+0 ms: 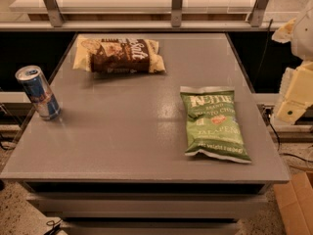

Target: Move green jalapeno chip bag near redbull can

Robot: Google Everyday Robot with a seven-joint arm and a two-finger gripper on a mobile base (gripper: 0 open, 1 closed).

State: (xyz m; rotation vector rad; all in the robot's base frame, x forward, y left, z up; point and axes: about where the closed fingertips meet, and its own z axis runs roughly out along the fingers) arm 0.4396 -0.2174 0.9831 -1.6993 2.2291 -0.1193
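The green jalapeno chip bag (214, 123) lies flat on the right half of the grey table (127, 136), its "Kettle" lettering facing up. The redbull can (38, 93) stands upright near the table's left edge, far from the bag. My gripper (295, 94) is a cream-coloured shape at the right edge of the view, off the table's right side, level with the bag and apart from it. It holds nothing that I can see.
A brown-and-cream chip bag (119, 56) lies at the back of the table, left of centre. A metal railing (176, 6) runs behind the table. A cardboard box (297, 204) sits on the floor at the lower right.
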